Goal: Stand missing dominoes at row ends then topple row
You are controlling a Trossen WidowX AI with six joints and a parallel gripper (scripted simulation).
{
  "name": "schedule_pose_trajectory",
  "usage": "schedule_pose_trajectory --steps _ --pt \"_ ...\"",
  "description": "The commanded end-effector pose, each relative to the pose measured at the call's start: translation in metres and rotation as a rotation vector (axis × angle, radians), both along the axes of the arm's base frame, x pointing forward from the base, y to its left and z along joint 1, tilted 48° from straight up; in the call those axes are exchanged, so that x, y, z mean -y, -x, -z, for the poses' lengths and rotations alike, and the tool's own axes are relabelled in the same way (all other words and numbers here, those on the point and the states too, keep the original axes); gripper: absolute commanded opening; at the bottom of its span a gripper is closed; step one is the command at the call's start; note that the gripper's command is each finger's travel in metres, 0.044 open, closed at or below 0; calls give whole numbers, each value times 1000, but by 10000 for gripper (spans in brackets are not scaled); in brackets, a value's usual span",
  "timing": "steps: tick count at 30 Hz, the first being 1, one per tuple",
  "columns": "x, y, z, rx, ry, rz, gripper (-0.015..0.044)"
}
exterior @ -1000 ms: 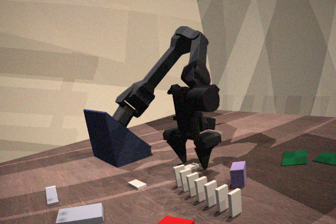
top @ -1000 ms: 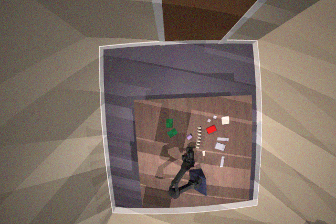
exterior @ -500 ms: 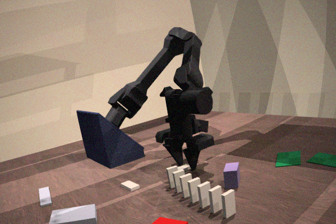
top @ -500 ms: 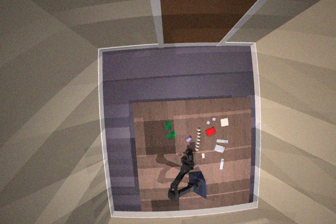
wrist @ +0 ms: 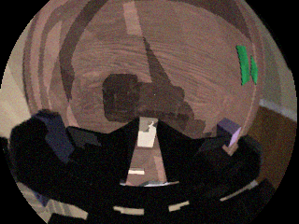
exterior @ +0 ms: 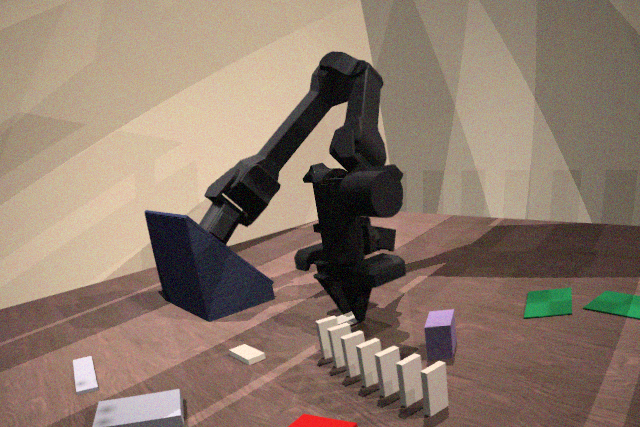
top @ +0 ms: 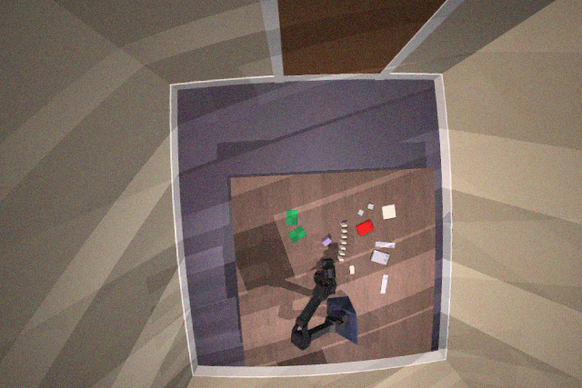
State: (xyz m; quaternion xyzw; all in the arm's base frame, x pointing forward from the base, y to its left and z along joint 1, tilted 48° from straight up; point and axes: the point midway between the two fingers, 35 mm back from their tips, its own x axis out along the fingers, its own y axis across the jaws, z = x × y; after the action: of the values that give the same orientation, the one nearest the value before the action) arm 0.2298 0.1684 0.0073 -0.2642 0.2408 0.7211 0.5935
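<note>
Domino (exterior: 347, 318) (wrist: 148, 134) gripped flat by the fingers (exterior: 358, 320), low over the tabletop (top: 263, 341) (exterior: 491, 350), just beside the near-base end of the standing row (top: 343, 241) (exterior: 378, 360). Loose domino (top: 351, 269) (exterior: 247, 354) lying flat near the same end. Purple block (top: 326, 240) (exterior: 439, 334) (wrist: 229, 130) across the row from the red block (top: 365, 227) (exterior: 324, 421).

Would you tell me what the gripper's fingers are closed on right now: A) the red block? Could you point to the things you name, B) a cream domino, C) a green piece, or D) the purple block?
B: the wrist view shows a cream domino (wrist: 147, 136) between the fingertips of the gripper (exterior: 357, 317) (wrist: 148, 121).
</note>
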Motion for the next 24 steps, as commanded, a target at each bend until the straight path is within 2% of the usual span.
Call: schedule_pose_trajectory --steps 1,9,13,21,24 --pt "17 -5 -19 7 -4 1 107" --pt "85 -21 -89 7 0 1 107" --pt "106 -26 -111 6 1 1 107" --pt "108 -26 -113 6 1 1 107" --pt "102 -28 -119 -74 22 76 107"
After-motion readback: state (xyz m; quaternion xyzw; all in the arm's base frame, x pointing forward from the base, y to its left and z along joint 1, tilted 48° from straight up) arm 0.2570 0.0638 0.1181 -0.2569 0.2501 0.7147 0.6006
